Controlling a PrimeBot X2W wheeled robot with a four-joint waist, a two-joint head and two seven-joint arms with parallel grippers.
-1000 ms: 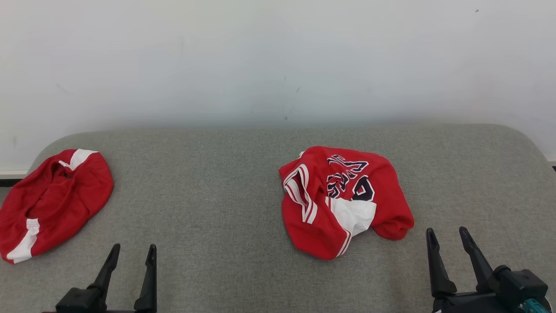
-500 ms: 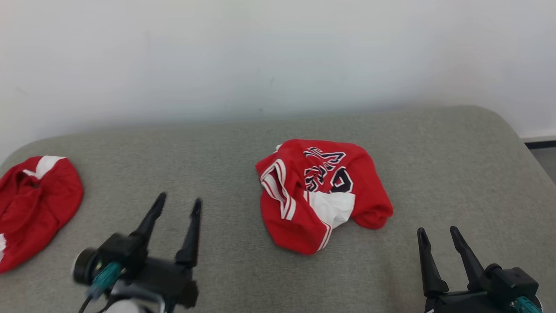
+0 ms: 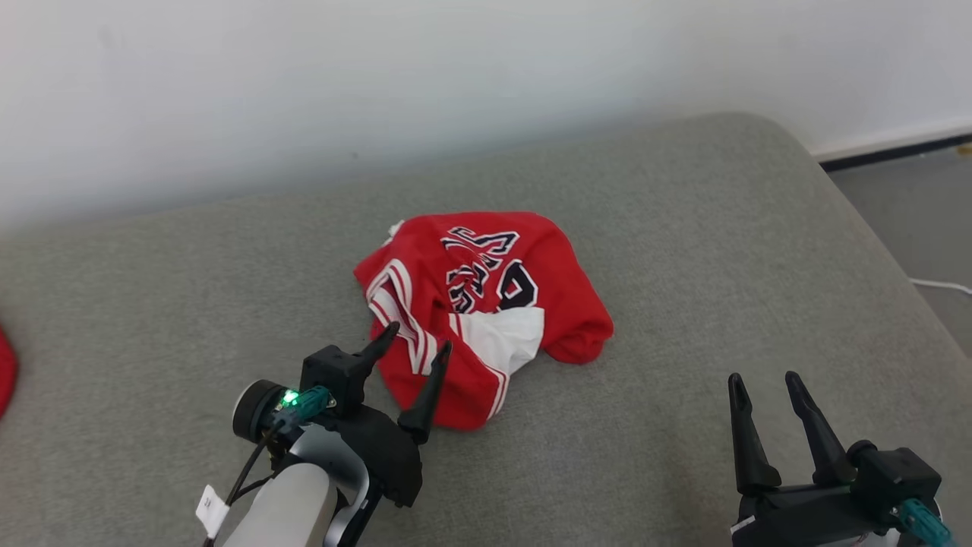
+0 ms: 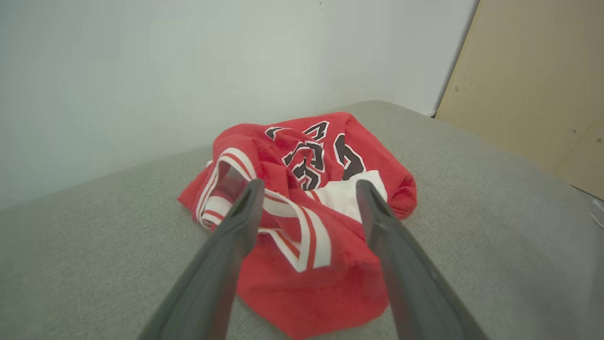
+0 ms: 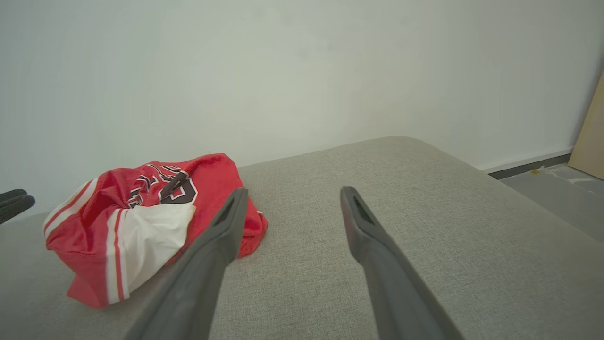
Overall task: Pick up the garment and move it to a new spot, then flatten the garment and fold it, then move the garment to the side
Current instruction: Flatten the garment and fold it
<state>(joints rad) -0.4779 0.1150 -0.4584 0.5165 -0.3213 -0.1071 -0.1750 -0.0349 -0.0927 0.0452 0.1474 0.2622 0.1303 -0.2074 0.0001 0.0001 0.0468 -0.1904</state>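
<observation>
Left gripper (image 3: 419,336), jaws spread, is at the red garment's (image 3: 493,304) seven o'clock; right gripper (image 3: 763,377), likewise spread, at four o'clock.

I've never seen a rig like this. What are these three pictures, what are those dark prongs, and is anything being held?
These come from a two-armed robot's own cameras. One picture looks down from its head; the other two look along each wrist. The dark prongs are the fingers of its left end effector and right end effector, both open, holding nothing. On the grey cushioned surface lies a crumpled red jersey with white trim. The left end effector is poised at the jersey's near edge; the right one sits apart over bare cushion. Another red cloth peeks in at the far left.
</observation>
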